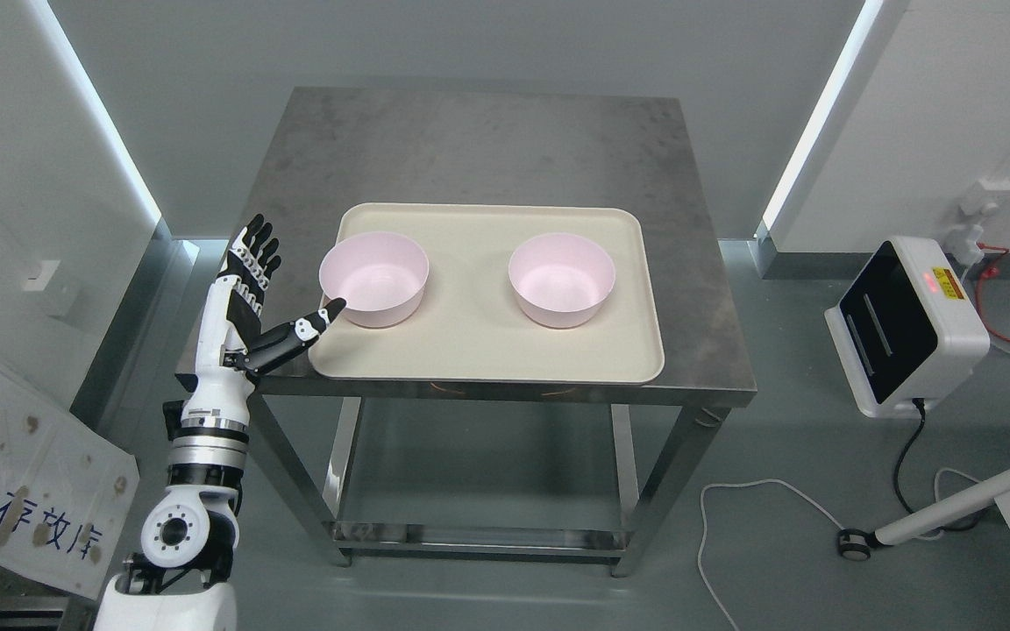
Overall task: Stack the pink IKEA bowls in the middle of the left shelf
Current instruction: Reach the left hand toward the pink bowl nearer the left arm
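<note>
- Left hand (264, 294) at the steel counter's (470, 149) left edge, fingers spread and upright, thumb tip at the rim of the left pink plastic bowl (374, 278); holding nothing.
- Both bowls sit upright on a cream rectangular tray (487, 350); right pink bowl (562, 279) well apart from the left one.
- White box-shaped device with black panel (904, 324) on the floor to the right, cables trailing.
</note>
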